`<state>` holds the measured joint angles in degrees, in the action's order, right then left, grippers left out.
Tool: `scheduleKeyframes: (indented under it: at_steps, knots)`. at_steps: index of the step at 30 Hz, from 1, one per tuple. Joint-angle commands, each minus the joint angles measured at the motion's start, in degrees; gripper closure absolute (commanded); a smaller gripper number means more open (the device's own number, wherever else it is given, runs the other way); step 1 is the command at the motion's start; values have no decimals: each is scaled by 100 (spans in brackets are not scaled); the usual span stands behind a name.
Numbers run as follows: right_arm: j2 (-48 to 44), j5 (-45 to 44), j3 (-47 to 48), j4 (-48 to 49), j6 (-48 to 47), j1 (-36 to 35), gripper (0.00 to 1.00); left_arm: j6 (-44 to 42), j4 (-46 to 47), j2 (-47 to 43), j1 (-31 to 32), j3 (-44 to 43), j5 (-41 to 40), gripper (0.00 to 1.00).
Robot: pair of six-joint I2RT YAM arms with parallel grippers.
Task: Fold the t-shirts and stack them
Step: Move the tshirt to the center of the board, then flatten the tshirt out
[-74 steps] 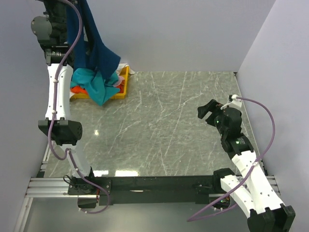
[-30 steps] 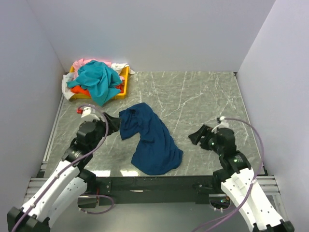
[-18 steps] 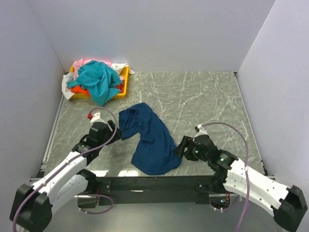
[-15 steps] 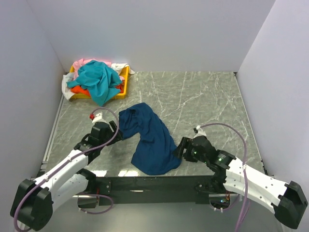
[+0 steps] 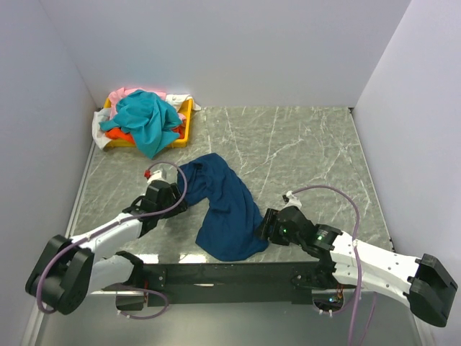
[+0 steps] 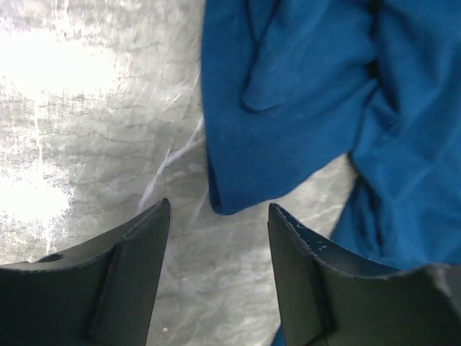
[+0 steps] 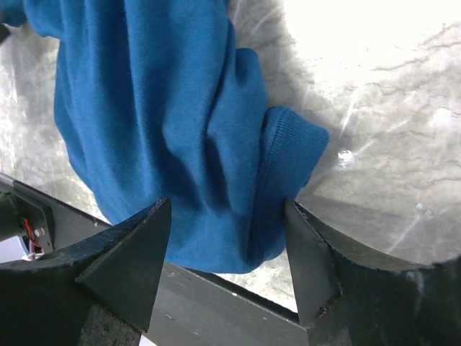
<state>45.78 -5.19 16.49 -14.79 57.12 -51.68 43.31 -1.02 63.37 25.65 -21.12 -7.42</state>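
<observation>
Navy t-shirt (image 5: pixel 227 209): crumpled, stretching from one gripper to the other.
Left gripper (image 6: pixel 217 210): jaws apart, its hem corner between the tips.
Right gripper (image 7: pixel 229 207): jaws apart, straddling its ribbed edge.
Technique: pinch edges only, then spread flat.

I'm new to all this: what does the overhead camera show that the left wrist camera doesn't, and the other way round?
Overhead only: the yellow tray of heaped t-shirts with teal on top, the right gripper at the near right edge of the navy t-shirt, and that shirt's whole crumpled outline. Left wrist only: close up, a folded edge of it lying right at the tips of the open left gripper. Both: the navy t-shirt, the left gripper and the marble table.
</observation>
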Motion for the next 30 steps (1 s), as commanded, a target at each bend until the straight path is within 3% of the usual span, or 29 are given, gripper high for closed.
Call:
scheduleKeyframes:
  at_steps: [1, 10, 17, 19, 22, 23, 26, 28, 30]
  knots:
    - [-8, -228, -40, 292, 97, -79, 31, -147, 252, 288, 45, -365, -83, 39]
    - [159, -228, -146, 442, 150, -105, 33, -121, 190, 808, 133, -656, -172, 42]
    - [230, -254, -216, 521, 168, -114, 35, -42, -48, 1247, 177, -814, -155, 51]
    - [230, -246, -182, 538, 124, -114, 41, -68, -109, 1422, 203, -902, -111, 55]
    - [238, -246, -85, 468, 27, -114, 52, -86, -144, 1494, 212, -981, -128, 71]
    - [238, -246, -59, 459, 1, -114, 58, -77, -136, 1476, 212, -981, -137, 80]
    - [151, -280, 152, 310, -131, -114, 90, -86, -135, 1353, 212, -1034, -163, 96]
    - [37, -429, 433, -23, -245, -105, 100, -112, -258, 1179, 212, -1104, -233, 99]
    - [-147, -815, 835, -557, -394, -88, 100, -138, -407, 994, 212, -1262, -443, 100]
